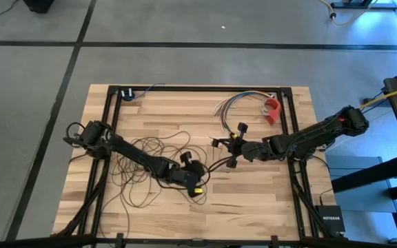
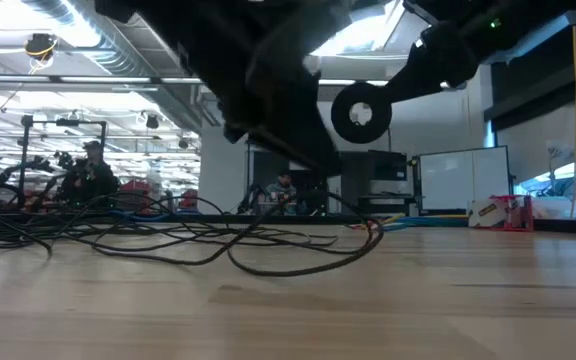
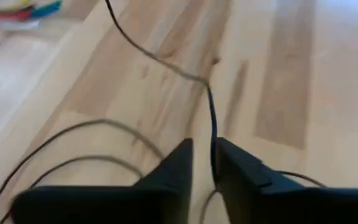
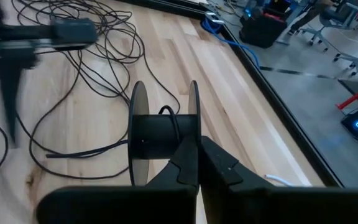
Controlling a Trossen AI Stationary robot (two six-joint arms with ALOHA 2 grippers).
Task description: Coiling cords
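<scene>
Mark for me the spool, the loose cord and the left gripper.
spool [image 4: 164, 134]: right wrist view, on its dark hub.
cord [image 1: 138, 148]: high view, on the tangled loops.
left gripper [image 3: 205, 163]: left wrist view, midway between the fingertips.

1. 2 arms, left arm [image 1: 133, 155] and right arm [image 1: 309, 136], are dark, jointed and slim.
2. Left gripper [image 3: 205, 163] has 2 flat, black, wedge-shaped fingers.
3. Right gripper [image 4: 199, 163] matches: black, angular, smooth.
</scene>
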